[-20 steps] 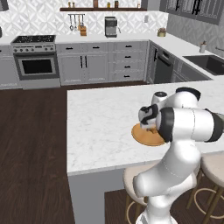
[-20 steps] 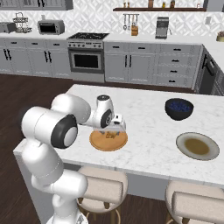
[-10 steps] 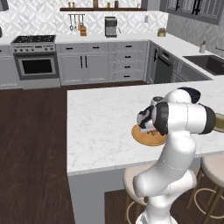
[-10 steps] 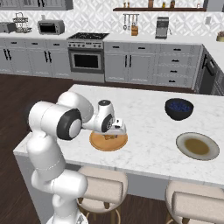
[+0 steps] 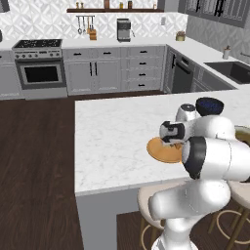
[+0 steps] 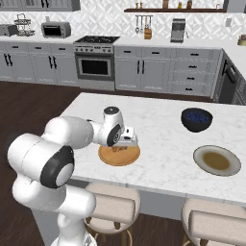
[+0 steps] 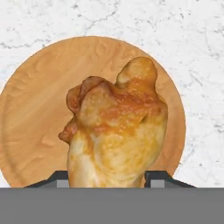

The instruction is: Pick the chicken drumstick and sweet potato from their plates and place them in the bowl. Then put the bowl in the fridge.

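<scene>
My jaws are clamped on the chicken drumstick (image 7: 117, 131), one finger tip on each side of its lower body in the hand view. The drumstick's knobby end points away from me, toward the far rim of the wooden plate (image 7: 35, 113). I cannot tell whether the drumstick is touching the plate surface or already clear of it.

Wooden plate: round, plain orange-brown, on the white marble tabletop (image 5: 112, 132), near the front edge of the island. In the right base view my gripper (image 6: 126, 144) sits directly over this plate (image 6: 119, 156), wrist low, forearm reaching in from the left. In the left base view the same plate (image 5: 158, 151) shows partly behind my hand.

Second plate (image 6: 216, 160): pale grey rim, brownish centre, well apart to the right on the same tabletop. I cannot make out a sweet potato on it at this size.

Dark navy bowl (image 6: 196, 119): behind the grey-rimmed plate, toward the far side of the tabletop; also seen past my elbow in the left base view (image 5: 210, 105).

Two padded stools (image 6: 113, 209) stand under the front edge of the island
</scene>
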Controlling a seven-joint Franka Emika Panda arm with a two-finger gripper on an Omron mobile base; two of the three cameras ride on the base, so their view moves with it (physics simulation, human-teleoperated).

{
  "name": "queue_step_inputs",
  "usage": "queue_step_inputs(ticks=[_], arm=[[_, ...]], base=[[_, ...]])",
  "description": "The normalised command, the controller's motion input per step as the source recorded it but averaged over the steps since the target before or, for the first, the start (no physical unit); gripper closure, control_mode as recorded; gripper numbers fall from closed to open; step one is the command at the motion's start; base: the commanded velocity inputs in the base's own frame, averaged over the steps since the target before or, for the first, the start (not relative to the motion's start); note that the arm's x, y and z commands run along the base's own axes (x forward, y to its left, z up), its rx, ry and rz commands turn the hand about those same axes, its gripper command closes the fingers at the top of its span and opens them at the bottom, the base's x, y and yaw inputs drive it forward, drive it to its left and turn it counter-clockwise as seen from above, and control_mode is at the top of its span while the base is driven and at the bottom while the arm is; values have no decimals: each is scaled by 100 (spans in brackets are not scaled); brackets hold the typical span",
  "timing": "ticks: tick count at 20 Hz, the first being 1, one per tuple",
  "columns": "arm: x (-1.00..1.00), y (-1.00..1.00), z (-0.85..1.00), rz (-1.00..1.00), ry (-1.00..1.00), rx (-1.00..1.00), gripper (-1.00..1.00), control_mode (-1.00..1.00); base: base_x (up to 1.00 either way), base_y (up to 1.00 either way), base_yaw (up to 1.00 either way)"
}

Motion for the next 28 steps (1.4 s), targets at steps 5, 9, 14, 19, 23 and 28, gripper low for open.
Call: queue_step_inputs(ticks=[5,9,14,19,23,28], arm=[[-96,31,80,0,-6,0,100,-100],[-92,17,65,0,-5,0,100,-100],[-50,11,70,0,-6,0,100,-100],[-55,0,55,0,-4,1,100,-100],[-18,0,10,0,0,0,100,100],[0,0,0,0,0,0,100,100]], base=[[0,0,0],[0,0,0],[0,0,0],[0,0,0],[-58,-16,0],[-94,-79,-1]])
